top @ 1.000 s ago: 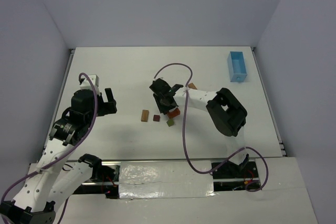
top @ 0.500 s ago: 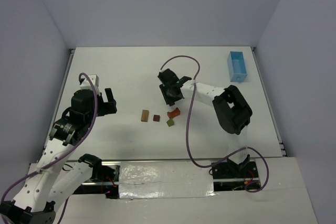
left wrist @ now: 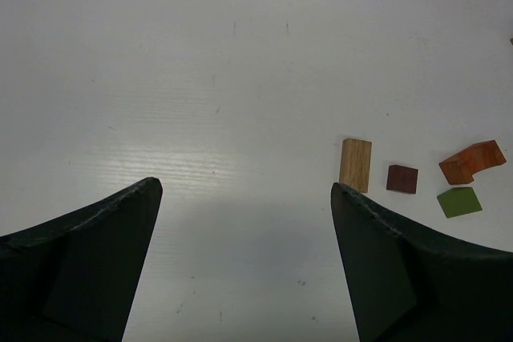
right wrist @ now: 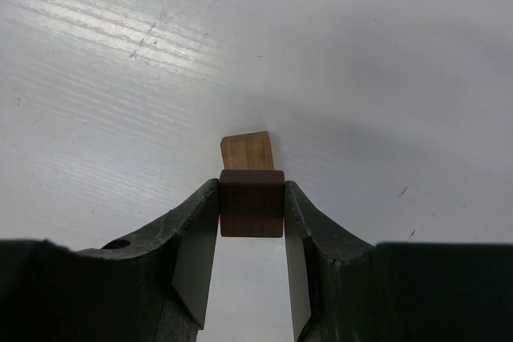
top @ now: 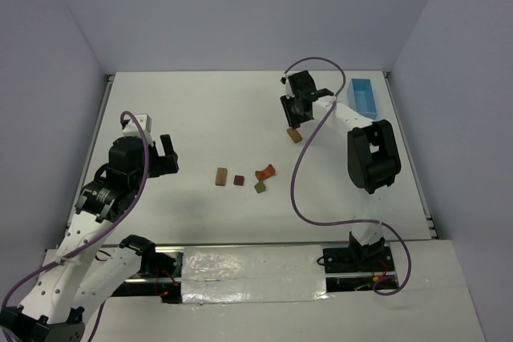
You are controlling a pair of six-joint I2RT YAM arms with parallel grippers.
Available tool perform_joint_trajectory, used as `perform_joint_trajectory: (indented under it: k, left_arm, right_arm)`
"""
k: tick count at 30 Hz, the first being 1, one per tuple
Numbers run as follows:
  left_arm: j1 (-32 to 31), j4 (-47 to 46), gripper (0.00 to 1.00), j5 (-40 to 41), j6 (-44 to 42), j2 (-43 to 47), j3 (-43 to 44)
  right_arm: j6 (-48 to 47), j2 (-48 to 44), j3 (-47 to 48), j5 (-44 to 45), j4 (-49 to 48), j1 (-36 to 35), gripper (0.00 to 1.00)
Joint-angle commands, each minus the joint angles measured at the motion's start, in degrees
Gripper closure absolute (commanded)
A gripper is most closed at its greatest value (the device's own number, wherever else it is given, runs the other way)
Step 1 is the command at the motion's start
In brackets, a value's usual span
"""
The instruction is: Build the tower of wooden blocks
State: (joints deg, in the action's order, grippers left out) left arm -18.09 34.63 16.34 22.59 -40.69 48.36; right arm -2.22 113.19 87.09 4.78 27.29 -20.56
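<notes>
Four small blocks lie apart in the middle of the table: tan (top: pixel 220 176), dark red (top: pixel 239 180), orange (top: pixel 265 171) and olive green (top: pixel 260 187). They also show at the right of the left wrist view, tan (left wrist: pixel 355 164), dark red (left wrist: pixel 401 179), orange (left wrist: pixel 471 161) and green (left wrist: pixel 458 202). No stack stands. Another tan block (top: pixel 295 135) lies farther back. My right gripper (top: pixel 295 120) hovers beside it. In the right wrist view this gripper (right wrist: pixel 252 190) is shut on a second dark red block (right wrist: pixel 252 210), with that tan block (right wrist: pixel 248 150) just beyond. My left gripper (top: pixel 164 154) is open and empty, left of the group.
A light blue tray (top: pixel 362 98) stands at the back right, close to the right arm's forearm. The right arm's purple cable loops over the table between its base and wrist. The table's edges are walled on three sides.
My right gripper has moved from the block group toward the back right, holding a dark red block, and now sits by the far tan block. The left arm has not moved.
</notes>
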Motion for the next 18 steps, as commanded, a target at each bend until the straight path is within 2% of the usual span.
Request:
perform_joint_trajectory:
  k: [1,6,18]
  left_arm:
    - [-0.2,-2.3,0.01,-0.5,-0.9,-0.2,0.1]
    - [-0.2,-2.1,0.01,-0.3,-0.8,-0.4,0.2]
    - [-0.2,-2.3,0.01,-0.6,-0.8,-0.1,0.0]
  right_arm:
    - [-4.3,1.0,3.7,-3.6,0.9,0.6,0.65]
    - [-6.1,4.0,6.6,-3.9,3.2,0.9,0.65]
    - [-7.4,6.8,6.1,-3.8,3.6,0.9,0.61]
